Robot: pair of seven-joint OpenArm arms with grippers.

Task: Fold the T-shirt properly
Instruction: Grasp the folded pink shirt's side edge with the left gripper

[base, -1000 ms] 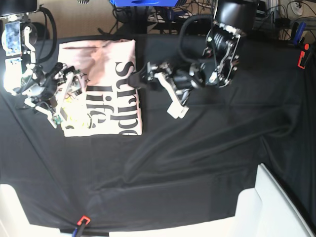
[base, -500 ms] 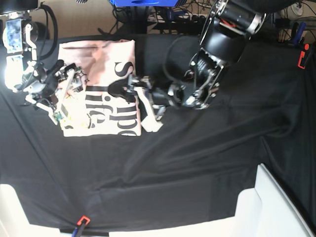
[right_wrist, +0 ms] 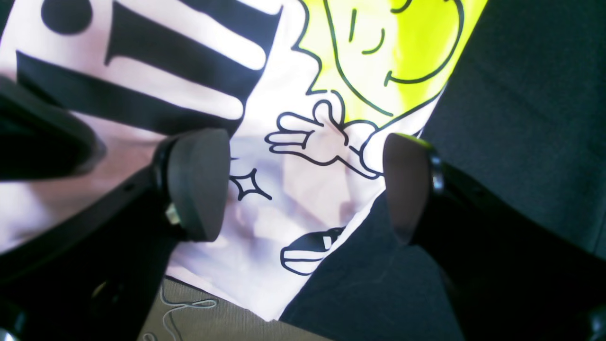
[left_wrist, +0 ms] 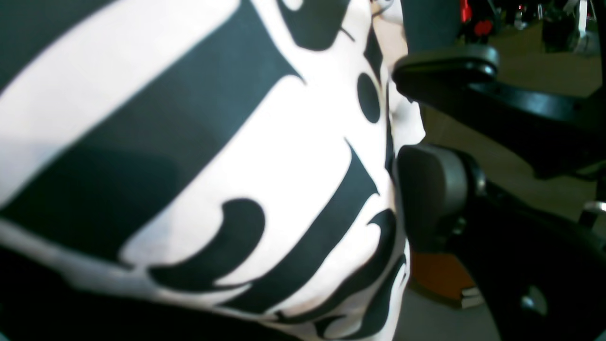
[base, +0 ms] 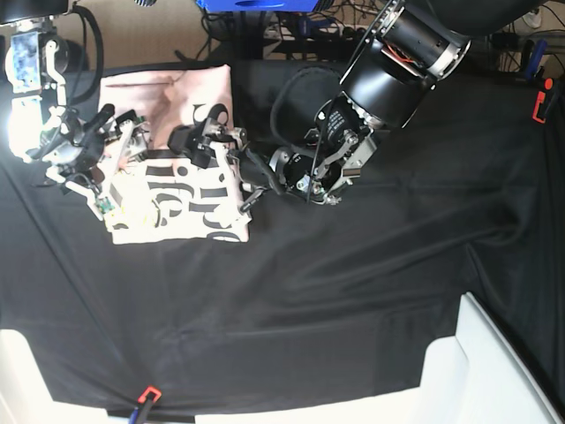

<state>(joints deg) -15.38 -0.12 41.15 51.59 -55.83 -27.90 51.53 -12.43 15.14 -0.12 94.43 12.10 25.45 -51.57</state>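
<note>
The pale pink T-shirt (base: 168, 95) lies folded at the far left of the black cloth, its black lettering rumpled. My left gripper (base: 201, 140) reaches over the shirt's middle. In the left wrist view the lettered cloth (left_wrist: 284, 156) hangs close to the camera, and its edge sits between the fingers of the left gripper (left_wrist: 426, 121), which seem closed on it. My right gripper (base: 115, 146) is at the shirt's left edge. In the right wrist view it (right_wrist: 303, 184) is wide open over the shirt's (right_wrist: 284, 71) yellow cartoon print, gripping nothing.
The black cloth (base: 353, 283) covers the table and is wrinkled at the middle right. A white object (base: 481, 380) sits at the front right corner. An orange clamp (base: 148, 394) is at the front edge and a red one (base: 540, 102) at the far right.
My left arm has swung left across the shirt, from its right edge to its middle. The shirt's right edge has shifted left and the lettering is now crumpled. The right gripper has barely moved.
</note>
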